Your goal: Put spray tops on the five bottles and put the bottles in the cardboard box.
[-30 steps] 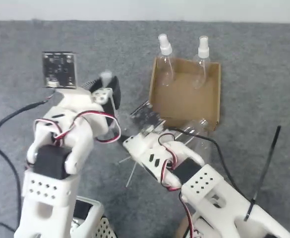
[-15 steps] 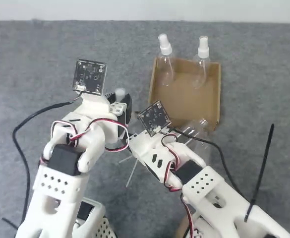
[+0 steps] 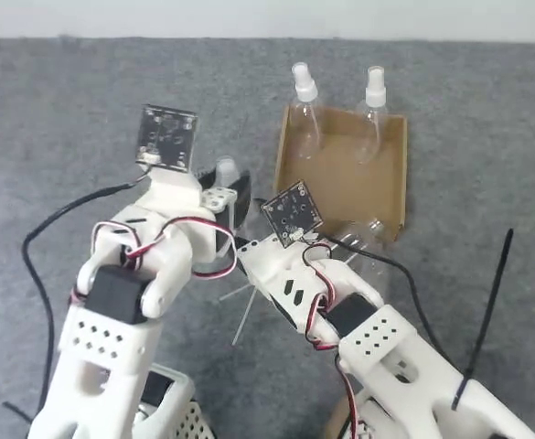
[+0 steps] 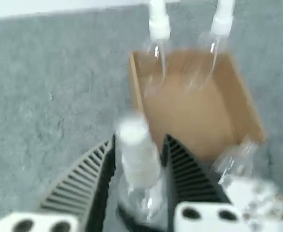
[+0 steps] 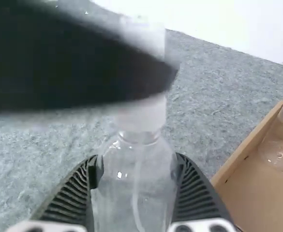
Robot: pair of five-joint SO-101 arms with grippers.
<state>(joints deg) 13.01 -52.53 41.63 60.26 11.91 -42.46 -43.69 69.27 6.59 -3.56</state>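
Grey carpet (image 3: 66, 91); spray top (image 4: 136, 150) above bottle (image 5: 134, 193)

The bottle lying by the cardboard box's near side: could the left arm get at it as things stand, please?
Probably not: the left tool is opening around a spray top, and the right arm lies between it and that bottle.
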